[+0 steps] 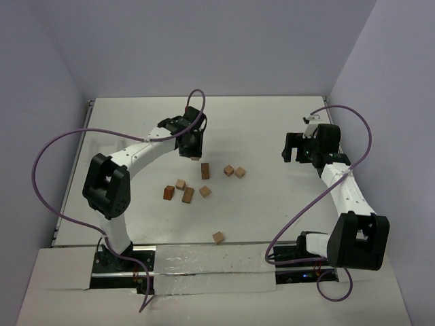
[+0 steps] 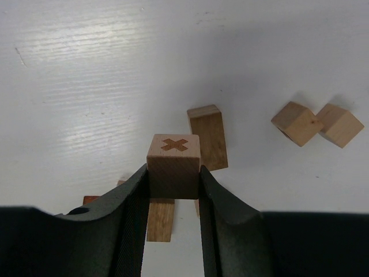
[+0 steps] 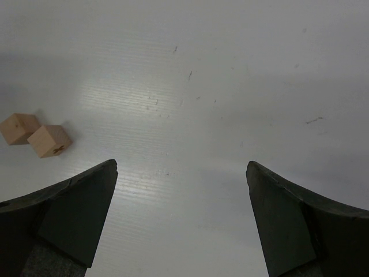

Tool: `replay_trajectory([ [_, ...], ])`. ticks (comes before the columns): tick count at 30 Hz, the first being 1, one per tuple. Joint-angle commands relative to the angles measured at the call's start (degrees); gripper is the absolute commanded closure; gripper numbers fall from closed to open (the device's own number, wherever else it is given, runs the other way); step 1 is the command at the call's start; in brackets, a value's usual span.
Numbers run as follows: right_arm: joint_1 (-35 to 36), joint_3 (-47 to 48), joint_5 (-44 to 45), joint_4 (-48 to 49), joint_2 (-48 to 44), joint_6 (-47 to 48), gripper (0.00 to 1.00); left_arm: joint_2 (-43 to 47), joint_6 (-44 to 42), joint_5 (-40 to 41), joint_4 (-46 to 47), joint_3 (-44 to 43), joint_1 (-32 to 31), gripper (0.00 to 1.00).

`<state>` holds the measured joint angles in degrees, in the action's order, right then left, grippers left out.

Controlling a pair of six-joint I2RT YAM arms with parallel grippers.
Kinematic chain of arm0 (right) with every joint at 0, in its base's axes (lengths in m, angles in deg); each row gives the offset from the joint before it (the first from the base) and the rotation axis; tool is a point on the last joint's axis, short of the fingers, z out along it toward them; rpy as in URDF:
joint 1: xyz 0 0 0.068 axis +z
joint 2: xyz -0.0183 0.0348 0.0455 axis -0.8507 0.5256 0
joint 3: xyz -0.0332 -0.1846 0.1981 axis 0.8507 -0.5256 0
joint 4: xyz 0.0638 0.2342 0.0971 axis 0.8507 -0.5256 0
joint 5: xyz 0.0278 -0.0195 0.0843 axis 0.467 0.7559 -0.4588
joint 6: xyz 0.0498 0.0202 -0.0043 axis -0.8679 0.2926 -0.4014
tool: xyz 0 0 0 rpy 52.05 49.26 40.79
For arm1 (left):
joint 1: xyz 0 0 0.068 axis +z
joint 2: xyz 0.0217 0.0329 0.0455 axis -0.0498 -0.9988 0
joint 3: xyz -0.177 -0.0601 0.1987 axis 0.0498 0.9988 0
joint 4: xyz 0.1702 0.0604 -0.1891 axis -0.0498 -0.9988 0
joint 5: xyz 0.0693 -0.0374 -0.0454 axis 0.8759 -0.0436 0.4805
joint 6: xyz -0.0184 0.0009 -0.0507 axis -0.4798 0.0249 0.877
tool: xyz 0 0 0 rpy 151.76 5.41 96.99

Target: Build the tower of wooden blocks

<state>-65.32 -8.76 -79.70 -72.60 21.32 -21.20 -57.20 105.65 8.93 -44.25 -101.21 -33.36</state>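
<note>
left tool [image 2: 173, 173]: you have it clamped on the X-marked cube, with one dark finger [image 2: 134, 202] pressed against each side face.
X-marked cube [image 2: 174, 164]: light tan, with a darker X on its upper face. It sits right at the fingertips, and other blocks show underneath it in the left wrist view. From overhead it is just under your left tool, toward the back of the desk [image 1: 285, 217] and left of centre.
right tool [image 3: 180, 173]: your jaws stand wide apart with nothing between them. They hang over bare white surface on the right side, well apart from the blocks.
wood blocks [image 1: 187, 195]: the loose ones are spread over the middle of the desk.
reddish-brown cuboid [image 1: 205, 170]: just beside the held cube, between it and the pair of cubes.
pair of cubes [image 1: 229, 170]: two tan cubes touching each other, right of the cuboid. Your right wrist view catches them at its far left edge.
left cluster [image 1: 181, 184]: four blocks near one another, nearer the arm bases than the cuboid. One of them is darker brown.
lone cube [image 1: 218, 237]: tan, close to the near edge, well apart from the rest.
</note>
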Motion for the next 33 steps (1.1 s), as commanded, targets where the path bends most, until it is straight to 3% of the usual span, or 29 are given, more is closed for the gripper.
replay_trajectory([
  [1,-0.29,2.8,0.14,0.09,-0.07,0.1,0.0,-0.42,2.98,-0.74,0.28,-0.05,-2.77,1.0],
  [7,-0.33,2.64,0.24,0.09,-0.11,0.1,0.0,-2.55,3.92,-0.09,-0.2,-1.55,-5.73,0.99],
  [23,-0.36,2.75,0.34,0.07,0.18,0.14,0.0,-6.38,6.69,4.26,-1.55,-4.48,-6.27,0.91],
  [27,-0.31,2.62,0.47,0.15,0.1,0.19,0.0,-6.75,8.35,6.21,-2.49,-5.36,-6.76,0.99],
  [33,-0.27,2.58,0.47,0.12,0.27,0.19,0.0,-6.45,10.16,5.56,-3.53,-6.76,-6.76,1.0],
])
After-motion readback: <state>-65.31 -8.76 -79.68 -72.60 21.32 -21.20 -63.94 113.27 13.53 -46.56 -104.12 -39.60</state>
